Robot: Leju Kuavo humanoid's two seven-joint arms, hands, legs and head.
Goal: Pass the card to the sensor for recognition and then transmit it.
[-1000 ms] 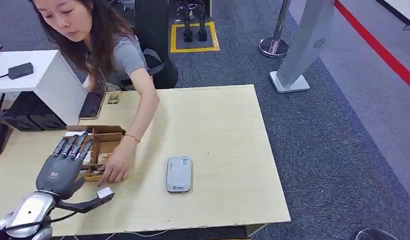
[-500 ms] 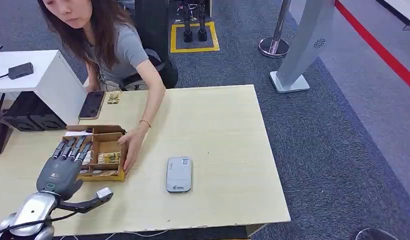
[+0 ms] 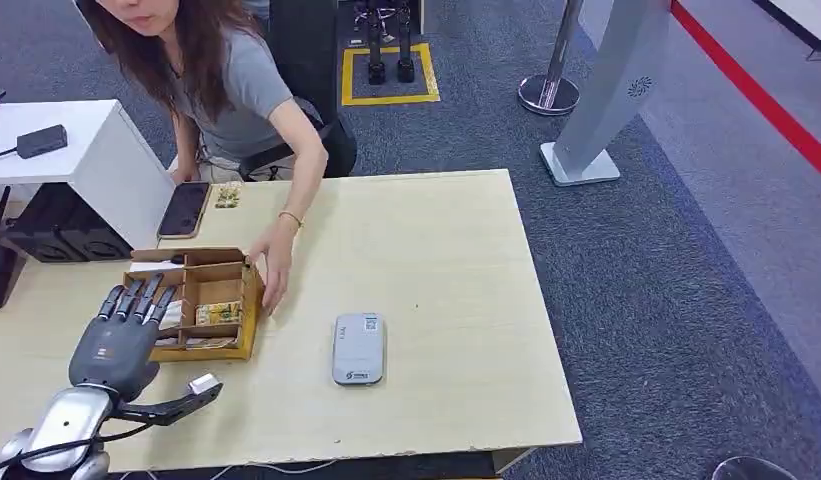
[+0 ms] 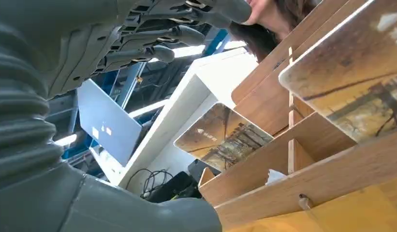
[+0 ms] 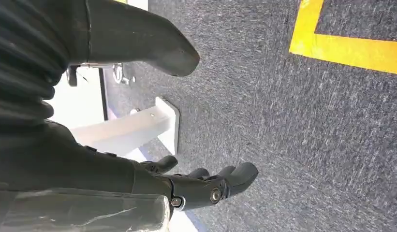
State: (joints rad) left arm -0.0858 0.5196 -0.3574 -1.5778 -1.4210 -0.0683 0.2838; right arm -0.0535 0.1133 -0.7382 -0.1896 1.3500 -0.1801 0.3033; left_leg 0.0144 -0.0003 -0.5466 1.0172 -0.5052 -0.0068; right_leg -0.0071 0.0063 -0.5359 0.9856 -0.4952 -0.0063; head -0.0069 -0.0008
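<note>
The left hand [image 3: 114, 343], matte grey with dark ribbed fingers, hovers flat over the near-left edge of the wooden box [image 3: 248, 300], fingers spread and straight, thumb stuck out sideways, holding nothing. The box is thin plywood split into compartments; glossy cards [image 3: 217, 314] with a brownish printed picture stand in the slots, one card [image 4: 224, 136] leaning up with rounded corners in the wrist view. The sensor [image 3: 359, 348], a smooth grey rounded slab, lies on the pale laminate table [image 3: 456, 260] just right of the box. A person's hand [image 3: 275, 268] rests on the box's right wall. The right hand [image 5: 206, 186] hangs over speckled carpet [image 5: 302, 125], fingers loosely apart, empty.
</note>
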